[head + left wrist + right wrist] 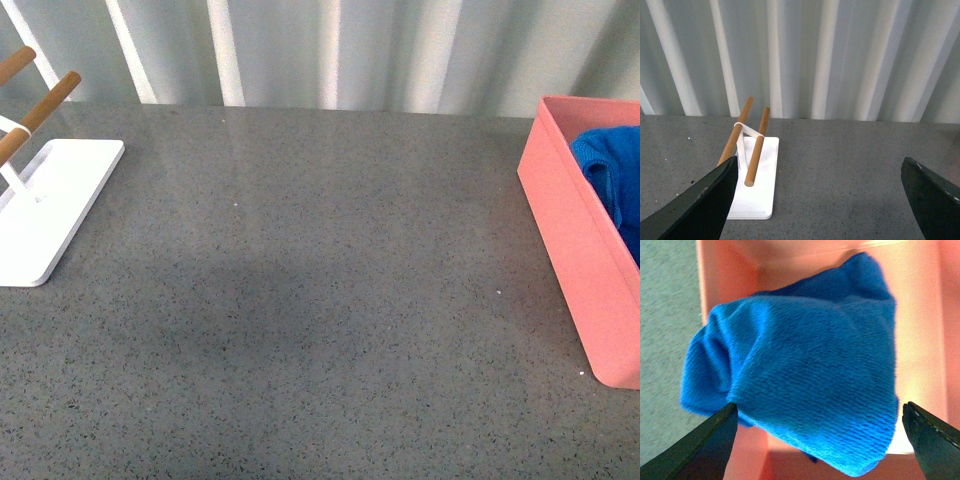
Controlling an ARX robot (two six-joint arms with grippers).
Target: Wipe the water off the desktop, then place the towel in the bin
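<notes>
Blue towel [612, 175] bunched inside the pink bin [570, 250] at the worktop's right side, filling most of the right wrist view and spilling toward one wall, perhaps draped over that rim; hard to say whether fully settled on the bin floor. Right fingers [710, 445] spread wide on either side of the cloth, apparently not pinching it, with the right gripper [815, 440] directly above the bin. Left gripper [817, 200] likewise spread and empty, low over the worktop [300, 300] and facing the white peg stand [757, 192] near the back wall. No water visible on the grey surface, though gloss and speckle could hide a thin film. Task judged near its end. Main risk: a loop of microfibre snagging on a finger during withdrawal, dragging the towel back out or over the rim. Second risk: a sideways exit clipping the bin wall and shoving the light box, since the walls sit just beside both fingers. Safest path likely straight up, clear of the rim, before any lateral travel. Plenty of open worktop between stand and bin for retreat; stand well apart at the far left, its wooden pegs the only obstacle for the left arm. Bin running off the front view's right edge, so room beyond it unknown.
</notes>
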